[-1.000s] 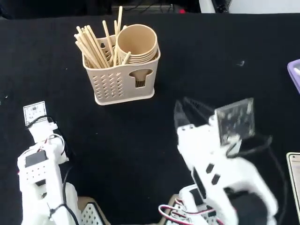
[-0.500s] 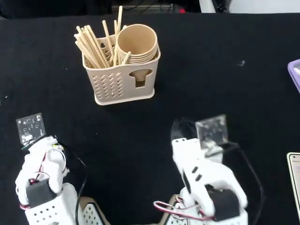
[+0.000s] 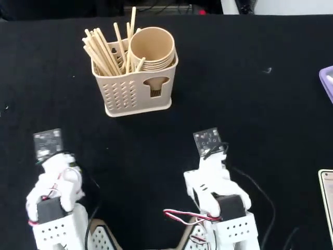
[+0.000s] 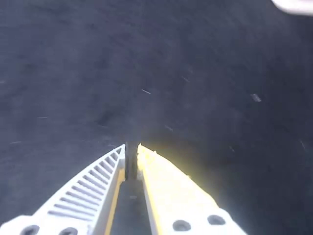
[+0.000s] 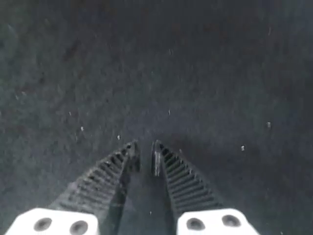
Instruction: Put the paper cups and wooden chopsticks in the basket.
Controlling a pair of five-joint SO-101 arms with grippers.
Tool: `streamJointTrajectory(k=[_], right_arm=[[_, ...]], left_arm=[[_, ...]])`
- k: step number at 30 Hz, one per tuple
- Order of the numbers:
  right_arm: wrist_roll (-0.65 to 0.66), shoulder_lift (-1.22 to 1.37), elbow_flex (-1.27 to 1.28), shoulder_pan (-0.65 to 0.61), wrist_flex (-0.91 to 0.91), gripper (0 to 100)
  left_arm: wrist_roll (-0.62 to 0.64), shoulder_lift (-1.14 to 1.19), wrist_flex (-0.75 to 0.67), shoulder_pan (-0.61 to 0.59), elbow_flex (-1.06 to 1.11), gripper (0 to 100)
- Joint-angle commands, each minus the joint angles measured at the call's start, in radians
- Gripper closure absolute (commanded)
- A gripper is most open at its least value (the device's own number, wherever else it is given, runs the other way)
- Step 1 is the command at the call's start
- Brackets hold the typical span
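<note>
The beige slotted basket (image 3: 136, 92) stands at the back left of the black table. Several wooden chopsticks (image 3: 104, 51) lean in its left compartment. A stack of paper cups (image 3: 152, 48) sits upright in its right compartment. The left arm (image 3: 52, 192) is folded low at the near left edge, far from the basket. Its gripper (image 4: 132, 147) is shut with nothing in it, just above the black cloth. The right arm (image 3: 216, 190) is folded at the near centre. Its gripper (image 5: 145, 152) is slightly open and holds nothing, pointing down at the bare cloth.
A purple object (image 3: 328, 80) pokes in at the right edge. A pale flat item (image 3: 327, 192) lies lower on that edge. Wide black cloth (image 3: 234, 94) lies between the arms and the basket. A white shape (image 4: 293, 5) shows at a corner of the left wrist view.
Both arms have drawn back toward the near edge and folded down over their bases. The right gripper, raised a second ago, now points at the cloth. The basket's contents are unchanged.
</note>
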Motion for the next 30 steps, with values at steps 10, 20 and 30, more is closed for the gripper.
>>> streamJointTrajectory(k=[10,20,30], right_arm=[[-0.074,-0.093,-0.001,0.308,0.012,93.9],[-0.074,-0.096,-0.001,0.308,0.014,93.9],[-0.074,-0.094,-0.001,0.307,0.014,93.9]], left_arm=[[-0.008,0.000,-0.051,0.427,0.085,95],[-0.006,-0.008,-0.048,0.338,0.085,95],[-0.006,-0.002,-0.049,0.286,0.085,95]])
